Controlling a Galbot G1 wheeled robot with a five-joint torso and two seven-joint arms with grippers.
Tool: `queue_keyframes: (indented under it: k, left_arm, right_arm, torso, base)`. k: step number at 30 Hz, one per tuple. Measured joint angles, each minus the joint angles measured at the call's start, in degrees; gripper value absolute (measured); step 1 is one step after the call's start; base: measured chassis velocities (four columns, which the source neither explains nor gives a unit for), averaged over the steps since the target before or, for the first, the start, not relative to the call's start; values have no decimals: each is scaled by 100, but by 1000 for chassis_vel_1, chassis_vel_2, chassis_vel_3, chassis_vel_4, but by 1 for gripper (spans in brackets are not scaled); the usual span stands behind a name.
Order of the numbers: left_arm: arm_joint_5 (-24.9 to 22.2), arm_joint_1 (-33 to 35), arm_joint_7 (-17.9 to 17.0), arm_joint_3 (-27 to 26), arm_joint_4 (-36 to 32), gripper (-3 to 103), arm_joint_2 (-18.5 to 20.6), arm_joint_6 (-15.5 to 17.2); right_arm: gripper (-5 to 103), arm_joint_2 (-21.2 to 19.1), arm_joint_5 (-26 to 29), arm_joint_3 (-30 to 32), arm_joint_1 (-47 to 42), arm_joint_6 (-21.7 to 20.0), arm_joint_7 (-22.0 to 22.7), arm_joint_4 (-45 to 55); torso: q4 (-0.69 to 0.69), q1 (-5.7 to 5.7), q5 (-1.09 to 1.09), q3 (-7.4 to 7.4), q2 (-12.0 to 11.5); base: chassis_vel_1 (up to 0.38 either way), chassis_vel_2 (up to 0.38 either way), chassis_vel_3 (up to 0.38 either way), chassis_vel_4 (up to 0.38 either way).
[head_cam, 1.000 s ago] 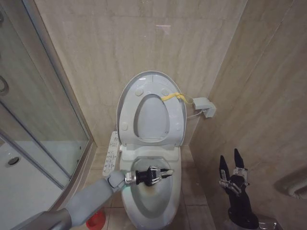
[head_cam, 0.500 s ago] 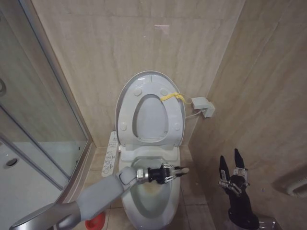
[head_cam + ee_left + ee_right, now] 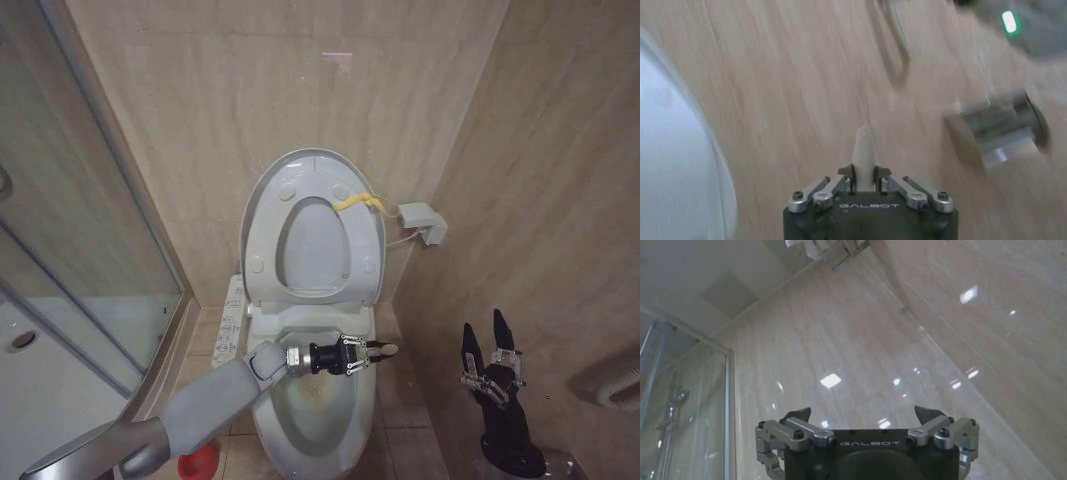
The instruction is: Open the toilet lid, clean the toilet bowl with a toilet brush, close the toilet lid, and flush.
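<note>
One left tool (image 3: pixel 372 351) (clamping the toilet brush (image 3: pixel 863 155)), now farther right.

The toilet lid (image 3: pixel 262 200) stands raised, a glossy white oval leaning back against the tiled wall, and a small yellow strap (image 3: pixel 360 201) is tied at its right edge. The seat ring is folded up against it.

Below, the toilet bowl (image 3: pixel 366 405) lies open, a long white ceramic oval with brownish staining down its inner slope.

The toilet brush's white handle (image 3: pixel 863 157) is pinched between the fingers of the left hand (image 3: pixel 371 351), which hangs over the back part of the bowl toward its right rim. The handle's pale end pokes out past the fingertips to the right. The bristle head can't be made out.
</note>
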Motion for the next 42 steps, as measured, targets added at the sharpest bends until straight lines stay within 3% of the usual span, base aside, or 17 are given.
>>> queue_keyframes:
  k: [2, 3, 5, 8, 10, 16, 19, 22, 25, 28, 31, 35, 37, 42]
  left_arm:
    - [66, 61, 30, 16, 156, 20, 56, -35]
    - [151, 152, 71, 17, 349, 20, 134, -79]
    - [214, 223, 107, -79, 399, 20, 136, -115]
    - [212, 223, 107, -111, 354, 20, 124, -112]
    - [10, 29, 36, -172, -183, 20, -95, -34]
    - [121, 328, 45, -277, 419, 20, 108, -70]
    - [6, 242, 24, -311, 140, 20, 59, -24]
    - [-116, 106, -41, -287, -129, 20, -72, 41]
    - [-105, 220, -18, -214, 107, 20, -18, 37]
    - [-135, 402, -43, -190, 425, 20, 130, 67]
    - [-310, 322, -113, -187, 181, 20, 101, 150]
    - [-514, 72, -194, 14, -304, 20, -47, 224]
    - [-510, 72, -193, 67, -281, 20, -47, 225]
    - [-253, 358, -131, 17, 243, 20, 112, 150]
  right_arm:
    - [100, -6, 0, -14, -5, 0, -1, 0]
    - [100, -25, 3, -40, -5, 0, -1, 5]
    - [100, -49, 14, -40, -8, 0, -3, 9]
    - [100, -52, 18, -35, -9, 0, -4, 9]
    - [100, -7, 17, 4, 36, 5, -11, -76]
    - [100, -13, 1, -70, -34, 11, -29, 28]
    - [100, -2, -1, -48, -38, 10, -30, 38]
    - [100, 51, -26, -44, -4, 11, -31, -15]
    - [100, 55, -34, -56, -18, 13, -37, -17]
    - [100, 26, -23, -45, -76, 21, -43, 62]
    - [100, 21, -20, 8, -80, 22, -42, 74]
    - [100, 83, -60, 23, -34, 22, -42, 25]
    - [100, 90, -73, 11, -20, 22, -41, 4]
    - [100, 53, -71, 2, -88, 40, -63, 23]
  torso:
    - [4, 0, -1, 0, 0]
    - [14, 0, 1, 1, -1]
    - [19, 0, -2, 1, -1]
    - [19, 0, -1, 1, -1]
    - [-3, -1, -1, -1, 0]
    - [19, 0, 0, 1, -1]
    - [14, -1, -1, 0, -1]
    - [-2, -1, -1, -1, 0]
    - [2, 0, 0, 0, 0]
    - [19, 0, -1, 1, -1]
    - [18, -1, -1, 1, 0]
    - [-2, -1, -2, -1, 1]
    - [-2, -1, 0, 0, 0]
    - [17, 0, 0, 2, -1]
  base:
    - [0, 0, 0, 0]
    - [0, 0, 0, 0]
    - [30, 21, 5, 25]
    - [59, 44, 10, 49]
    - [0, 0, 0, 0]
    - [12, 1, 5, 14]
    - [17, 18, -3, 5]
    - [0, 0, 0, 0]
    - [0, 0, 0, 0]
    - [0, 0, 0, 0]
    - [21, 7, 8, 6]
    - [-17, -9, -4, -8]
    - [-68, -37, -26, -22]
    - [-22, -10, -2, -1]
